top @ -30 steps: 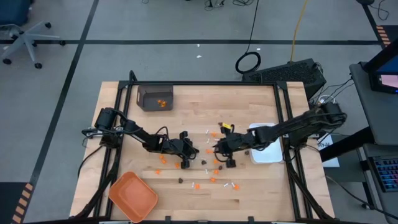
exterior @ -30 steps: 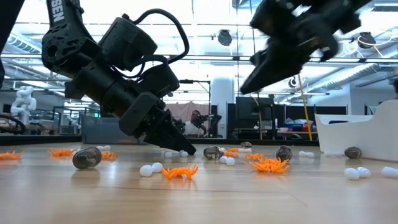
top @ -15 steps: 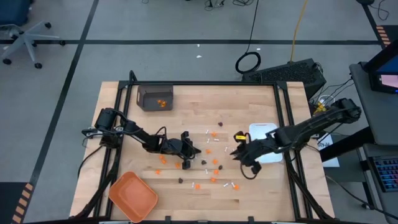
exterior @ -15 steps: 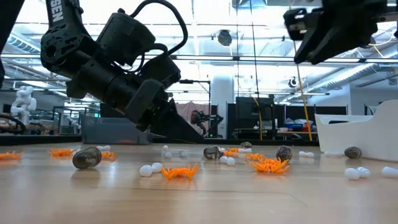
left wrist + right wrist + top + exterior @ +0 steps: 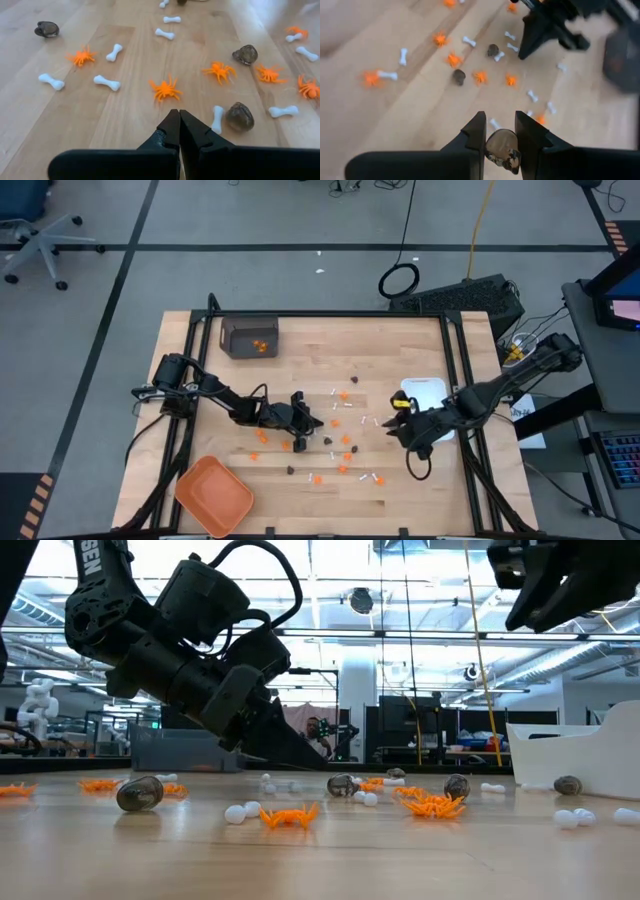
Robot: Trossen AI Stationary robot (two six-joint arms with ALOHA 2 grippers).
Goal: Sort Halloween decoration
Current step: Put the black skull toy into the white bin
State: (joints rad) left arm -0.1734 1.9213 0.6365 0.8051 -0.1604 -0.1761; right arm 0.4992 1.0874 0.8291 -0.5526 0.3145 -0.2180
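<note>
Orange spider bits, dark brown-black lumps and small white bones lie scattered on the middle of the wooden table. My left gripper is shut and empty, low over the scatter's left part; it points down at a slant in the low view. My right gripper is shut on one dark brown-black lump. It is raised above the table beside the white dish's near left corner, high up in the low view. My right gripper pinches the dark lump by its two opposite sides between its two fingers. The fingers point down at a slant toward the table's left side. The lump is lifted clear of the table.
An orange tray lies at the near left corner. A dark bin with orange bits in it stands at the far left. Black frame rails run along the table's left and right edges. Bare wood shows at the far middle.
My right gripper has risen and gone toward the table's right edge, from the middle of the scatter to the white dish's near left corner. My left gripper has lifted its fingertips a little off the table and stays shut.
</note>
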